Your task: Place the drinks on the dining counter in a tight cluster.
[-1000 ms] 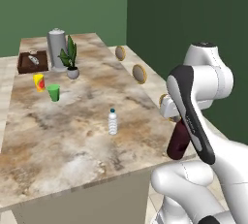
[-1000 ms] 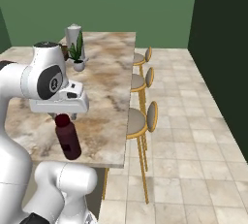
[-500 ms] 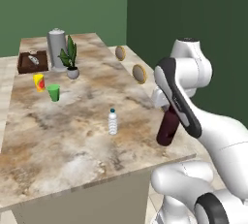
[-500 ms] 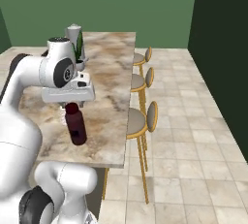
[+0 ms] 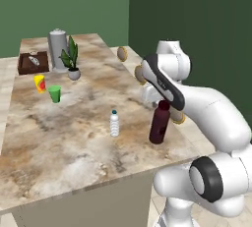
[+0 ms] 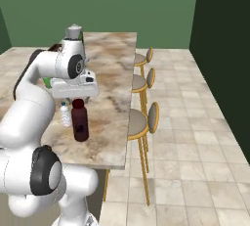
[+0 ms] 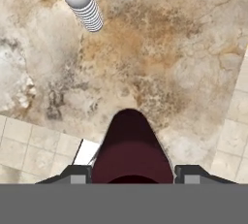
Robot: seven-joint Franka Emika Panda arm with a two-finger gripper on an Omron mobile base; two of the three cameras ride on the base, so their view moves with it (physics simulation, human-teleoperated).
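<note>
The long marbled beige-brown tabletop (image 5: 74, 137) runs away from the robot, with three wooden stools (image 6: 146, 117) lined along its right side over the tiled floor. The white arm (image 5: 206, 108) rises from the base, bends at a high elbow and reaches down and forward over the near right part of the tabletop, its hand pointing straight down. The gripper (image 7: 131, 172) is closed on the top of the maroon bottle (image 5: 159, 123), one dark finger (image 7: 77, 173) showing on each side of the bottle's shoulder in the hand view. The maroon bottle stands upright, a plain dark cylinder with a rounded top, its base at or just above the stone near the right edge; whether it touches cannot be told. The water bottle (image 5: 114, 123), small, clear and ribbed with a blue cap, stands upright near the maroon bottle, to its left and apart from it. Farther back sit a grey metal jug (image 5: 57, 49), a potted plant (image 5: 72, 61) beside it, a brown tray (image 5: 33, 63), a green cup (image 5: 54, 94) and a yellow-and-red cup (image 5: 39, 83).
</note>
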